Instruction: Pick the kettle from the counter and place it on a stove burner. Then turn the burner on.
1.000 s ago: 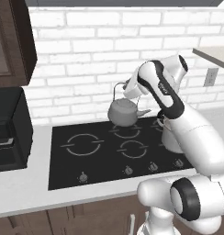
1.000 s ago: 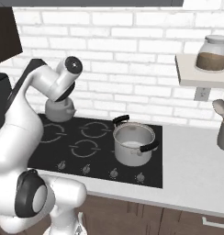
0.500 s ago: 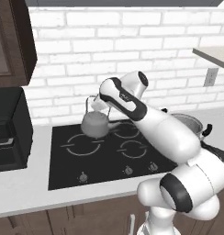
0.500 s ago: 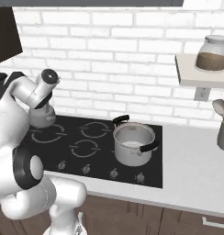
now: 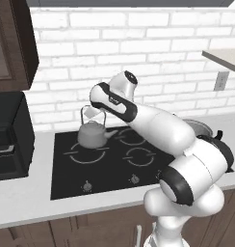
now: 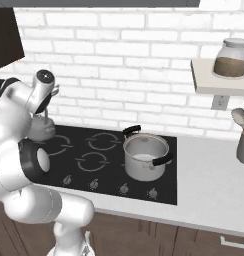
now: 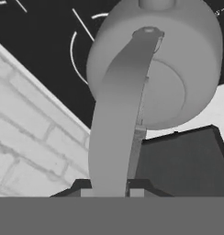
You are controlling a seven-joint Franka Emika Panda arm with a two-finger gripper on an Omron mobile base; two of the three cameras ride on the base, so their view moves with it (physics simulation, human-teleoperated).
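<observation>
Your kettle (image 5: 93,134) hangs by its arched wire handle over the rear-left part of the black cooktop (image 5: 114,173), its base low over the glass, above the far edge of the widest ring marking, the stove burner (image 5: 84,155), rather than centred on it; whether it touches the glass you cannot tell. The gripper (image 5: 93,112) is clamped on the top of the handle. If you let go here, the kettle may land off-centre on the ring; hung from a thin handle, it can also swing and tip as it meets the glass. The arm reaches from the kettle's right, leaning far leftward across the cooktop with the wrist bent down over the handle; the steel pot (image 6: 145,155) sits well to the kettle's right, clear of it.
</observation>
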